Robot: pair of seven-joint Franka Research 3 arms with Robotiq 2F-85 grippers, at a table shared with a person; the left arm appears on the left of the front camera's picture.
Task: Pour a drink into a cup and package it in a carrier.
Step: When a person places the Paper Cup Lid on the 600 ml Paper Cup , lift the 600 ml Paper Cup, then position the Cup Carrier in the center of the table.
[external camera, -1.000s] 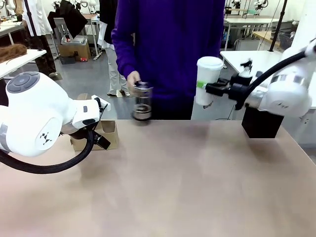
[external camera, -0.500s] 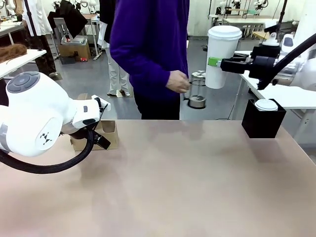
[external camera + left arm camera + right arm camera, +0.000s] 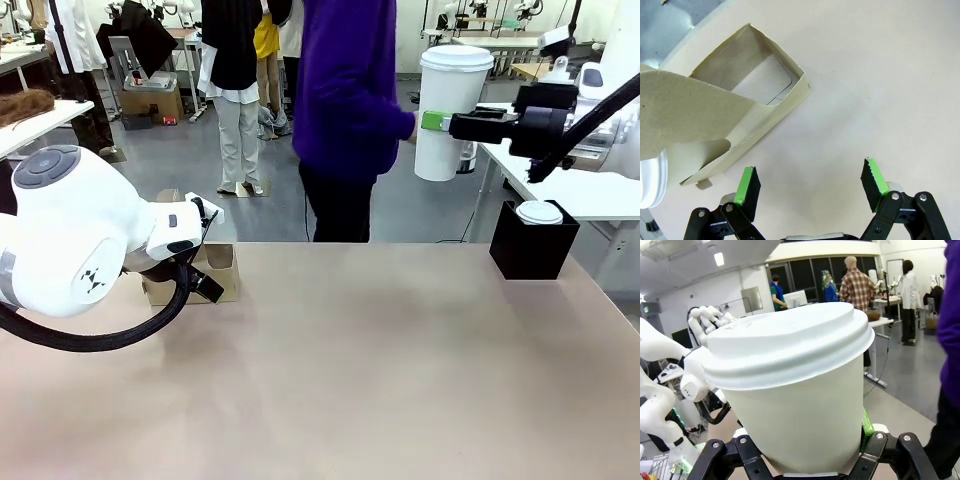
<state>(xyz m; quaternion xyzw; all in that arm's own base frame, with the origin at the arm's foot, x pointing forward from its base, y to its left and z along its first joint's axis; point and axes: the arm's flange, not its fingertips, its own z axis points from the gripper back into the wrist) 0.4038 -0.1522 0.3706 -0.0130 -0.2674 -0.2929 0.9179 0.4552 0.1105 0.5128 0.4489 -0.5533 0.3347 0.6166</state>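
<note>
table [image 3: 380, 370] tan; carrier [image 3: 225, 272] far left; grey floor [image 3: 180, 165], person [image 3: 350, 100] beyond

Carrier [image 3: 228, 268] mostly hidden behind left arm [image 3: 70, 240] in front view, cut off at edge in wrist cam

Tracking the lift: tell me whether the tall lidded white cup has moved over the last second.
Yes. The cup rose and shifted right, toward the black box.
</note>
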